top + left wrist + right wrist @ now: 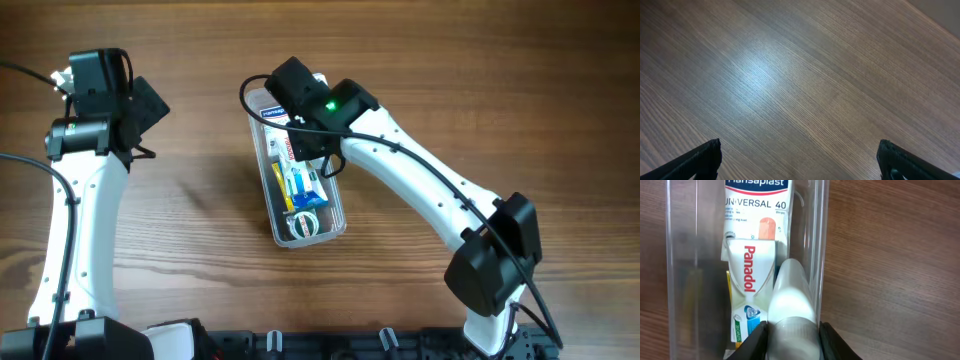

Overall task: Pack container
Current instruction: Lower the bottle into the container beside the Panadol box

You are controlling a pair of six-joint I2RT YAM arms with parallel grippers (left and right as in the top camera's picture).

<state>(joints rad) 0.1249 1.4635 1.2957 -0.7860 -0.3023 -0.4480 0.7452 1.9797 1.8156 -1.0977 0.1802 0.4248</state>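
- right arm (430, 175) stretched forward, wrist tipped down over the container (675, 255)
- right fingers (752, 347) partly closed, clamping a white bottle (790, 300) inside the container, Panadol box (749, 280) just beside
- left fingers (700, 161) spread wide, holding nothing, above the tabletop (790, 75)

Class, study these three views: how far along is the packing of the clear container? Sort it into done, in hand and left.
Done: the Hansaplast box and Panadol box already lie in the container. In hand: the right gripper grips a white rounded item over the container's interior. Left: seating it and letting go. The left gripper is open, holding nothing.
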